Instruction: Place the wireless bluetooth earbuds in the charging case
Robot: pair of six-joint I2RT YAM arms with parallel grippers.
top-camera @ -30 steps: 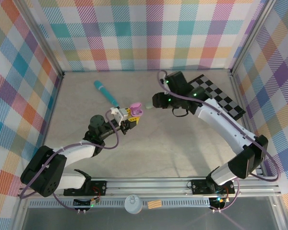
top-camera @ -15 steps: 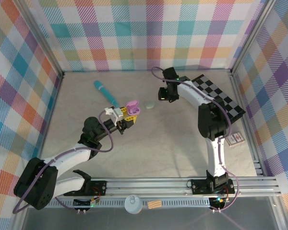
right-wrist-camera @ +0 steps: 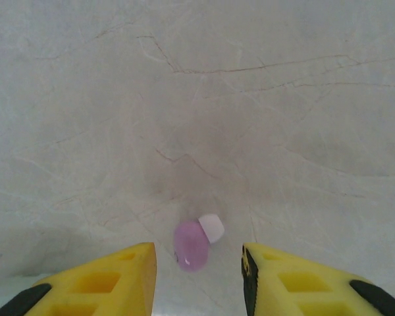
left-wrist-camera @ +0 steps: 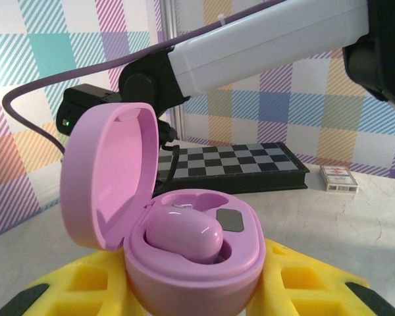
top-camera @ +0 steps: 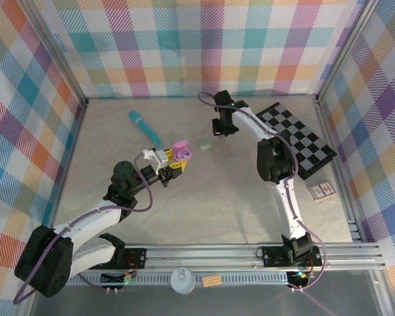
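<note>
Two arms are stretched out over a pale marbled table (top-camera: 204,210). Furthest left, a teal stick (top-camera: 145,127) is laid slantwise on the table, its lower end towards the left gripper.

Next to the right, the left gripper (top-camera: 173,159) is closed on a pink case (top-camera: 180,149). In the left wrist view, the case (left-wrist-camera: 197,263) is clamped low on its body between the yellow fingers (left-wrist-camera: 303,283). Its lid (left-wrist-camera: 108,174) is swung up and stands open on the left side. One purple bud, the seated earbud (left-wrist-camera: 184,234), is lodged in the case, and a grey patch is seen in the recess beside it.

Just right of the pink case, a pale green case (top-camera: 205,143) is set on the table between the two grippers.

Further right, the right gripper (top-camera: 218,130) is pointed down at the table near the green case. In the right wrist view its jaws are held apart, and nothing is gripped by them. A second purple bud with a white tip, the loose earbud (right-wrist-camera: 192,245), is laid on the table between the yellow fingers (right-wrist-camera: 105,276) and is touched by neither.

Beyond the right arm, a chessboard (top-camera: 296,138) is placed at an angle. A pack of cards (top-camera: 321,190) is laid near it, towards the right edge.
</note>
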